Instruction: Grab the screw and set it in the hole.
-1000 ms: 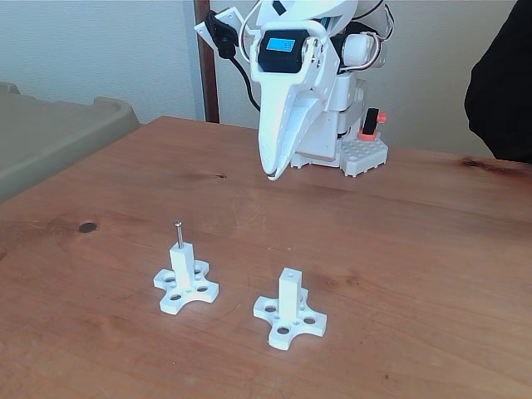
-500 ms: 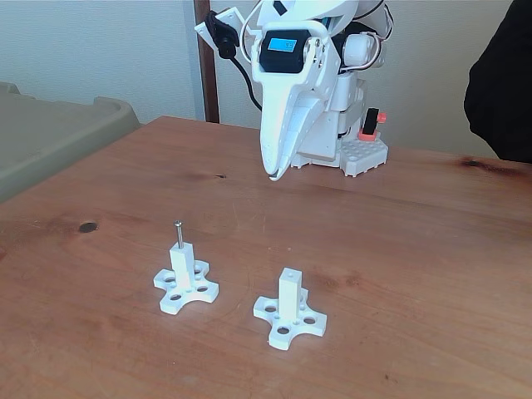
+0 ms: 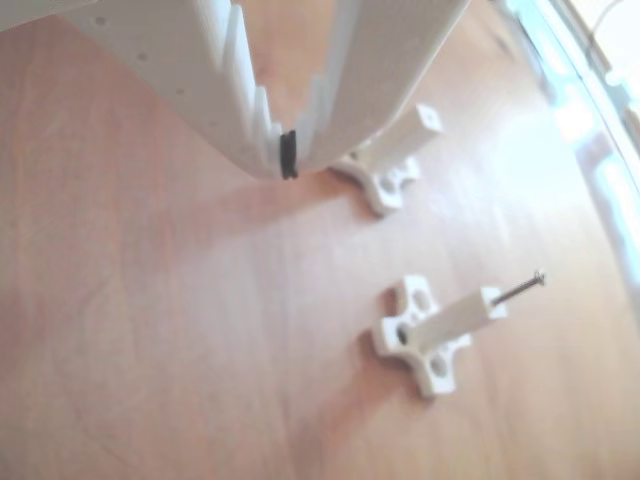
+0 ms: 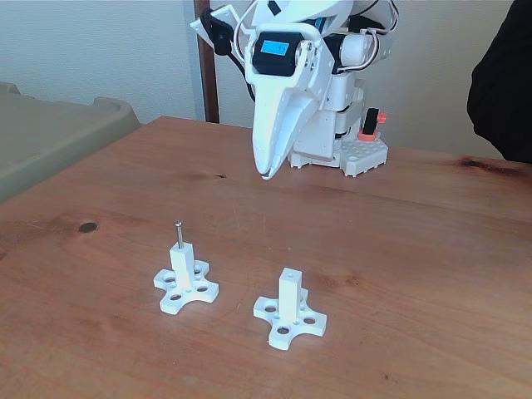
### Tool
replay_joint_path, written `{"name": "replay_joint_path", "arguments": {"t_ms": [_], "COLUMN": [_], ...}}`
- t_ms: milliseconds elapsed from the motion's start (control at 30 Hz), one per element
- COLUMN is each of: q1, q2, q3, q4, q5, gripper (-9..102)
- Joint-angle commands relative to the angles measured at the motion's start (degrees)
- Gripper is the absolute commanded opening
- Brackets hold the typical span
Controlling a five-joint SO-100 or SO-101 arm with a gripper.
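In the fixed view the claw (image 4: 264, 173) hangs closed and empty above the surface (image 4: 399, 249). The screw (image 4: 178, 232) stands upright in the left post (image 4: 182, 264), toward seven o'clock from the claw.

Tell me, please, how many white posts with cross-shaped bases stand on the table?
2. One post, on the left in the fixed view, carries the screw upright in its tip. The other post stands to its right, its tip hole empty.
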Motion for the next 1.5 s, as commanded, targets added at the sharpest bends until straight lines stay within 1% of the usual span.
{"name": "replay_joint_path", "arguments": {"t_ms": [0, 433, 467, 767, 1133, 1467], "q1": [0.5, 0.7, 0.8, 0.9, 1.8, 2.0], "q2": [-8.5, -28.8, -33.6, -49.3, -62.5, -70.2], "q3": [-9.8, -29.7, -32.8, -45.2, -57.1, -61.2], "q4": [-0.5, -1.4, -2.1, -2.6, -3.3, -3.7], "q5": [-0.5, 1.5, 2.3, 3.6, 4.7, 6.0], "gripper": [-4, -4, -4, -1, 2, 3]}}
